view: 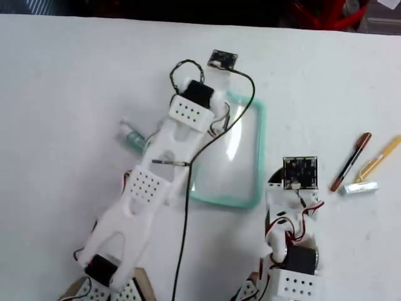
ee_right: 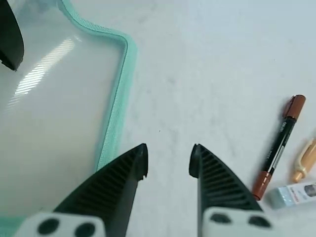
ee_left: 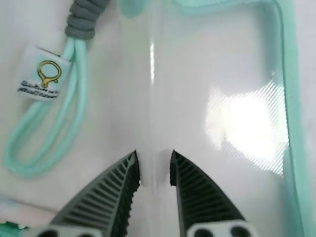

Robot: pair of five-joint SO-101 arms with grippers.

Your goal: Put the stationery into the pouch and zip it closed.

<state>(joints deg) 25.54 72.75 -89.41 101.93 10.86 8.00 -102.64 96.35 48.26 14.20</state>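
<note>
Brown marker [view: 351, 162] lies slantwise at the right side of the high view, rightward of the nearer right gripper [ee_right: 168, 158], whose empty jaws stand narrowly parted.

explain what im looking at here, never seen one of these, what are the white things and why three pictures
The white things are two small robot arms at a table. The high view looks down from a fixed camera. The other two come from cameras on the arms' wrists, so each shows its own dark pincers: the left gripper and the right gripper. Both are open, holding no stationery. The left one hangs over a clear pouch with a mint edge and cord loop; the right one is over bare table beside it. Farther off lie a brown marker, a yellow pen and a small pale block.
</note>
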